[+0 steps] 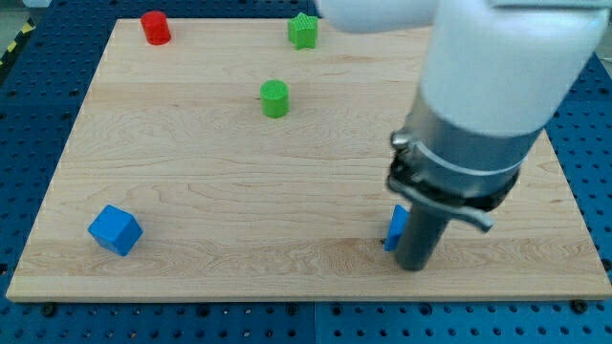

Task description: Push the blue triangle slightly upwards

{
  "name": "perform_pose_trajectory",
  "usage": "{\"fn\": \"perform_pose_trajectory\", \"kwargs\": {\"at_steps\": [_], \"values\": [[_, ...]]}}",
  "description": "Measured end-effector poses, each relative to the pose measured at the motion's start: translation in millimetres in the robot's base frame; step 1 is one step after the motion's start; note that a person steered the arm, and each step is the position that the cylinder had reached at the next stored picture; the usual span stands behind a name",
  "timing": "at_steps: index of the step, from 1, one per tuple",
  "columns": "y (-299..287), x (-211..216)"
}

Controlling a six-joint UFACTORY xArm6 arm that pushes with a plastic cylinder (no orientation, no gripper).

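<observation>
The blue triangle (395, 227) lies near the view's bottom right on the wooden board (239, 162). Only its left edge shows; the arm hides the remainder. My tip (416, 266) rests on the board right beside the triangle, at its right and lower side, seemingly touching it. The big white and grey arm body covers the view's upper right.
A blue cube (115, 230) sits at the bottom left. A red cylinder (156, 27) is at the top left. A green star (303, 31) is at the top middle, with a green cylinder (274, 98) below it. The board's bottom edge lies close under my tip.
</observation>
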State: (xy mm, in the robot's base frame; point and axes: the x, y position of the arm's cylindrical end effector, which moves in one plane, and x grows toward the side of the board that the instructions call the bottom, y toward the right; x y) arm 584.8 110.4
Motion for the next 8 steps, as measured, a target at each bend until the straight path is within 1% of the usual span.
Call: {"fn": "perform_pose_trajectory", "kwargs": {"at_steps": [1, 3, 4, 5, 6, 7, 8], "values": [[4.1, -11.9], [-3.2, -2.8], [-27.2, -17.0], [-24.1, -27.6], [0.0, -34.7], [-4.1, -47.8], [-24.9, -48.1]]}}
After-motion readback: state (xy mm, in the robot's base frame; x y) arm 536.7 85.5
